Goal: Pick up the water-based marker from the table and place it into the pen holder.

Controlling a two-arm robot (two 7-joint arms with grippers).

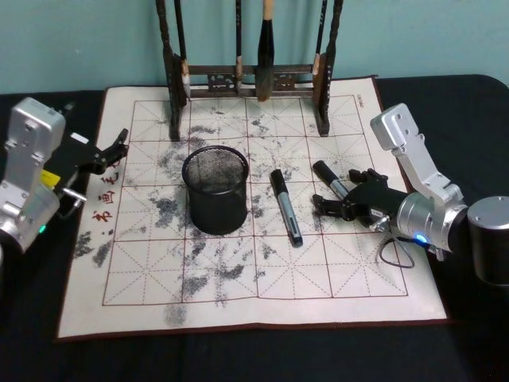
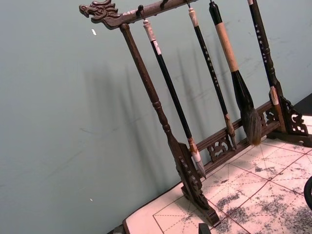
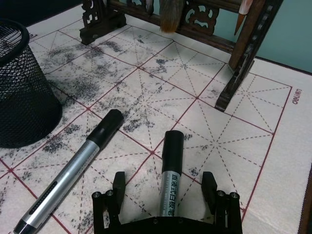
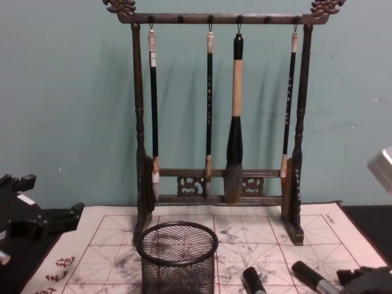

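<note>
- Right gripper (image 3: 164, 179): spread open, straddles silver black-capped water-based marker (image 3: 172, 151) lying right of black wire-mesh pen holder (image 1: 215, 189).
- Similar second marker (image 1: 286, 208): lies between them.
- Left gripper (image 1: 119, 147): idles left of pen holder, released.

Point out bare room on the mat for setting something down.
Free: front rows of the white felt mat, nearer than the black mesh pen holder. Crowded: between holder and right tool, where two silver-black markers lie; also under the wooden brush rack.

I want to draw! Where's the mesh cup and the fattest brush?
pen holder (image 1: 216, 207): head view, on its mesh wall.
fattest brush (image 4: 234, 138): chest view, on the dark part above its bristles.
</note>
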